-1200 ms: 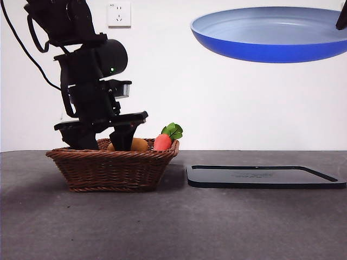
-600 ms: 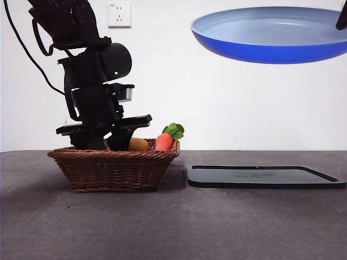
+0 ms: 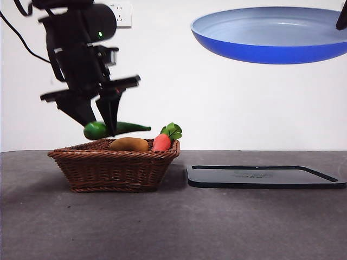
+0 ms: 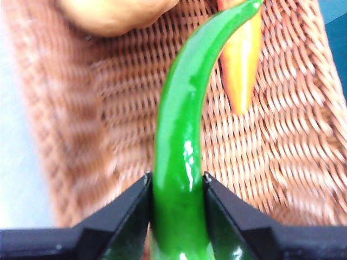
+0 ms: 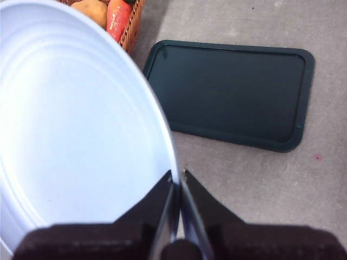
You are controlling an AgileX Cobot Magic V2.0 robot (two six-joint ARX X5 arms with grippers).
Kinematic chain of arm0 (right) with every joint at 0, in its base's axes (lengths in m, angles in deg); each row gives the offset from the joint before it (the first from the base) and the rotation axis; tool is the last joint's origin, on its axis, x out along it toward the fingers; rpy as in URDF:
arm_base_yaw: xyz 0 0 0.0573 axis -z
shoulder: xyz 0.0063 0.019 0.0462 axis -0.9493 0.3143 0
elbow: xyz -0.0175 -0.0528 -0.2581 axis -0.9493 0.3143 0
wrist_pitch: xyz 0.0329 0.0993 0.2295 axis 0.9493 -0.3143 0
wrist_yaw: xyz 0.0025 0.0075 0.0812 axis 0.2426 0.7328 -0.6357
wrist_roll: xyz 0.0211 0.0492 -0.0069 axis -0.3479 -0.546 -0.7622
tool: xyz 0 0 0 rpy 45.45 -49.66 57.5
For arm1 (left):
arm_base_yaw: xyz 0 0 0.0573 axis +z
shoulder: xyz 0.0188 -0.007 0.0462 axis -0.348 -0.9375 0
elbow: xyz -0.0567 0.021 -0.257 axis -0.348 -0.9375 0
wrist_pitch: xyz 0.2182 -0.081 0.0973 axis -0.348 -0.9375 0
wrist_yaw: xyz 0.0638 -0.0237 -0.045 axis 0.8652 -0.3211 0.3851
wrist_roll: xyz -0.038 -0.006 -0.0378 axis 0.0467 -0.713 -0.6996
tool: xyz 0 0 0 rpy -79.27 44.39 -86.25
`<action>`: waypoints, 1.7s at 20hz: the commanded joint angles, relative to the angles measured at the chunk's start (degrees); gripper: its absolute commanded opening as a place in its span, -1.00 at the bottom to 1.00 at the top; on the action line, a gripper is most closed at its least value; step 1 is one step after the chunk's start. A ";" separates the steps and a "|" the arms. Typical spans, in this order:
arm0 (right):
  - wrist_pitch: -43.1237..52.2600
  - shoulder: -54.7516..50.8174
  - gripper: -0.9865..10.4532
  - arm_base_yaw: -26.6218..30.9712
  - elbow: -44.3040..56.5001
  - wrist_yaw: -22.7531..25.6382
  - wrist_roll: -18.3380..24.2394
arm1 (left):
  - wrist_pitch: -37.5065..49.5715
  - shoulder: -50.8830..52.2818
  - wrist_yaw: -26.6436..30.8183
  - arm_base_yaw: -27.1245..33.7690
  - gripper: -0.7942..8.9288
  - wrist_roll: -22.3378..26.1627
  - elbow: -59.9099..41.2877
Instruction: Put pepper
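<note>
A grey table (image 3: 179,227) fills the foreground of the front view. On it, to the left, stands a brown wicker basket (image 3: 114,170); beside it to the right lies a flat black tray (image 3: 264,176), apart from the basket. Inside the basket rest a tan-orange potato-like lump (image 3: 129,144) and an orange-red carrot (image 3: 162,142) with green leaves, the carrot leaning at the basket's right end. Above the basket, clear of its rim, the left gripper (image 3: 102,122) holds the pepper (image 3: 116,129), a glossy dark-green body lying roughly level, its thick rounded end to the left and its point toward the carrot. The left wrist view shows the jaws of this gripper (image 4: 177,189) clamped on the thick part of the pepper (image 4: 181,141), with the basket weave (image 4: 282,141) below. High at the right, a blue pan (image 3: 271,33) hangs in the air over the tray; the right wrist view shows the right gripper (image 5: 178,187) closed on the rim of the pan (image 5: 76,130). A white wall with a socket (image 3: 120,14) forms the background.
</note>
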 commanded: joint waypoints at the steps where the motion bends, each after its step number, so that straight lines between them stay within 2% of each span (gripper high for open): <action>1: 0.57 2.03 -0.82 -0.07 -1.36 -0.33 0.02 | -1.44 2.27 -0.70 -0.26 -0.56 -0.35 1.18; 4: 0.66 6.67 -0.82 -0.13 -1.36 -0.52 -0.24 | -2.43 7.23 -2.91 -1.62 -0.56 -0.35 1.18; 7: 2.25 12.70 -0.82 -0.17 -1.36 -0.57 -1.62 | -2.36 11.82 -7.89 -3.80 -0.56 -0.37 1.18; 11: 5.25 20.24 -0.82 -0.31 -1.36 -6.36 -4.63 | -2.23 13.97 -15.67 -9.57 -0.56 -0.37 1.18; 14: 6.84 23.71 -0.82 -2.08 -1.36 -8.04 -6.54 | -0.98 12.79 -14.62 -15.06 -0.56 0.11 1.16; 18: 6.88 24.39 -0.82 -5.14 -1.36 -7.93 -6.93 | 1.57 8.55 -8.76 -20.02 -0.56 2.36 1.16; 26: 5.95 24.39 -0.82 -6.29 -1.36 -7.93 -7.50 | 0.74 2.56 -6.16 -20.52 -0.54 3.15 1.16; 30: 5.27 24.39 -0.82 -6.29 -1.36 -7.91 -7.45 | 0.76 2.60 -6.34 -21.05 -0.33 3.10 1.16; 34: 4.39 24.39 -0.82 -6.29 -1.36 -7.89 -7.30 | 0.52 3.10 -6.82 -21.42 -0.32 3.06 1.18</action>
